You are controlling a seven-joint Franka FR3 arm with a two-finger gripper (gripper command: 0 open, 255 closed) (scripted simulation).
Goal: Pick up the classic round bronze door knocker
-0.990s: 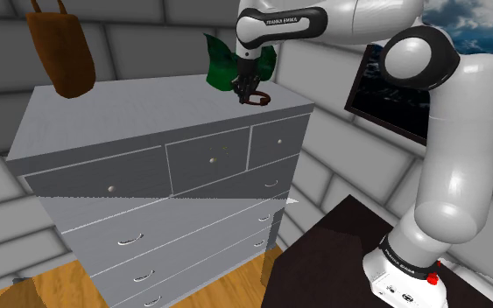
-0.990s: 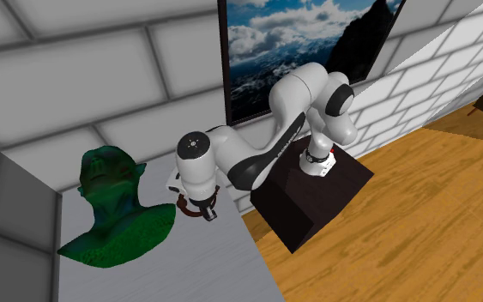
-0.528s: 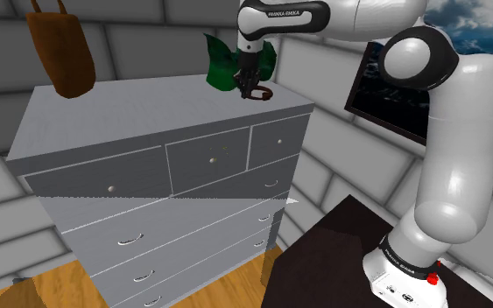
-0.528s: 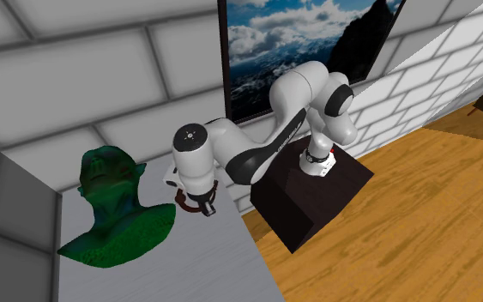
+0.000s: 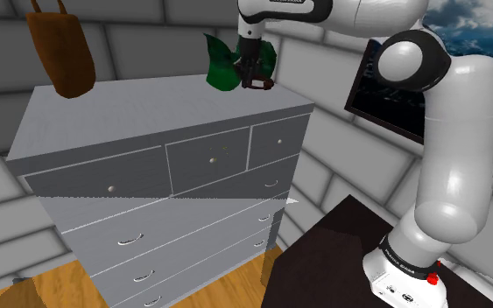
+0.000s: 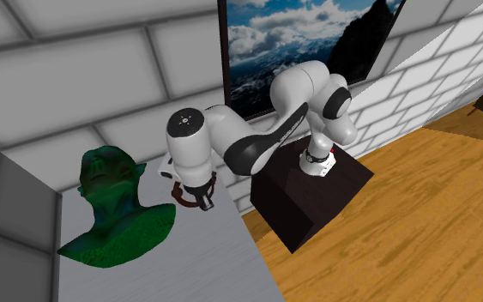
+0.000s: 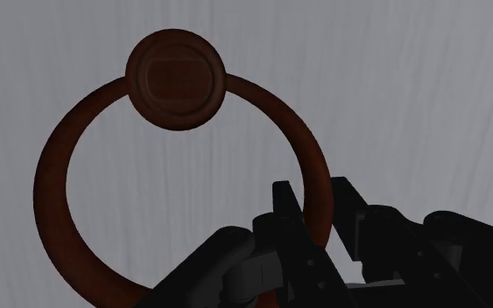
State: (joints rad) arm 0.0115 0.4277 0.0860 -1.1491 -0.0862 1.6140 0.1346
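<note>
The door knocker is a dark reddish-brown ring with a round boss at one point. My gripper is shut on the ring's rim, on the side away from the boss. In the shoulder view the knocker hangs from the gripper a little above the right end of the grey dresser top. In the second exterior view the ring shows under the gripper, clear of the dresser top.
A green bust stands on the dresser just behind the gripper. A brown bag sits at the dresser's far left. The dark stand is on the wooden floor, below a landscape picture.
The gripper has risen with the knocker clasped in it, from just above the dresser top to higher in front of the bust.
</note>
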